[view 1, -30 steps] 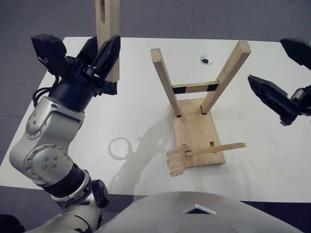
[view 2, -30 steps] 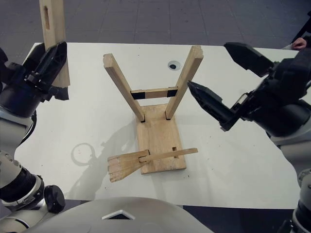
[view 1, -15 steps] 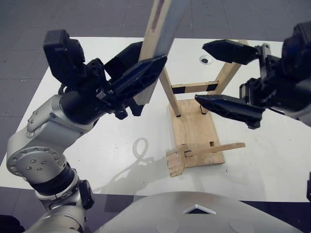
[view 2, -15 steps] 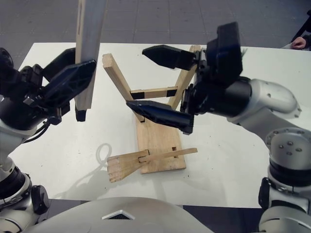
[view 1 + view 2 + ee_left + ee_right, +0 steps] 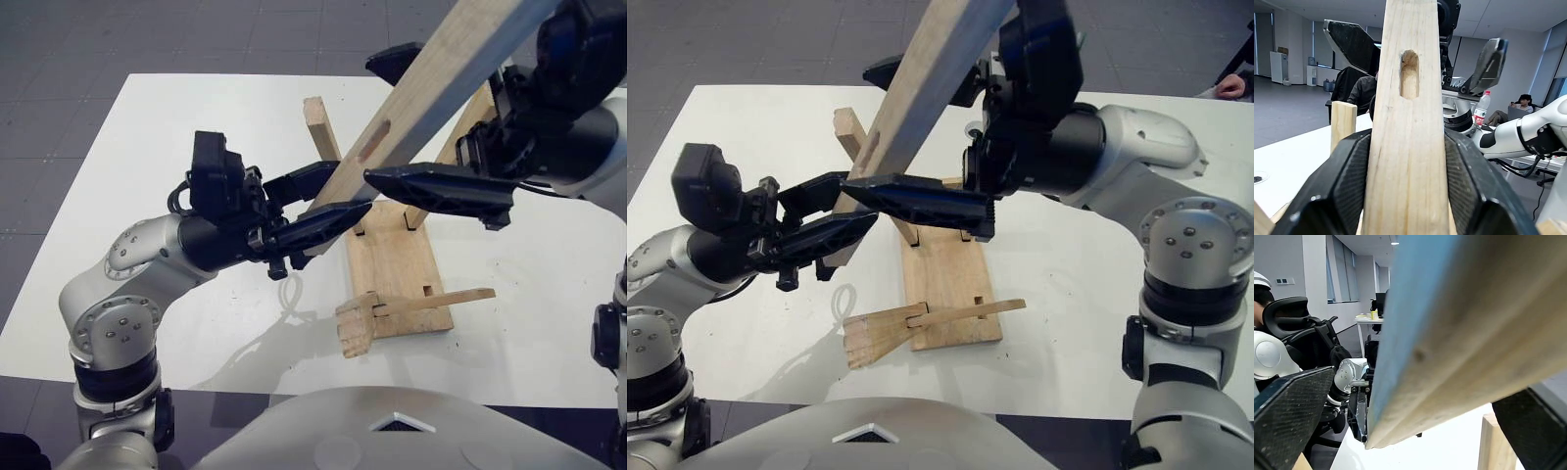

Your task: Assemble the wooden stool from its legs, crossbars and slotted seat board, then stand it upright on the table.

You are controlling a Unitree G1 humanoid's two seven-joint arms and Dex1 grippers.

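A white tabletop (image 5: 147,147) stands on a floor (image 5: 78,39) of grey tiles. The wrist views look out over an open office with glass partitions, and a plastic bottle (image 5: 1479,111) stands on a desk at the back.

Above the tabletop, the left fingers (image 5: 328,217) are closed tight on the lower end of a long wooden leg (image 5: 441,69), one pad pressed to each side face. The leg slants up and away from them, and its oval slot (image 5: 370,152) sits just past their tips. Higher up the leg, the right fingers (image 5: 441,184) are spread wide and straddle it, one beyond it and one on the near side. Whether they touch the wood I cannot tell.

Below both pairs of fingers the slotted seat board (image 5: 392,264) lies flat on the tabletop. An upright leg (image 5: 321,132) rises from its far end, just behind the left fingers. The right fingers hide much of what stands next to it. At the board's near end, well under the right fingers, stands an upright leg (image 5: 355,323) with a thin crossbar (image 5: 441,297) stuck in it.
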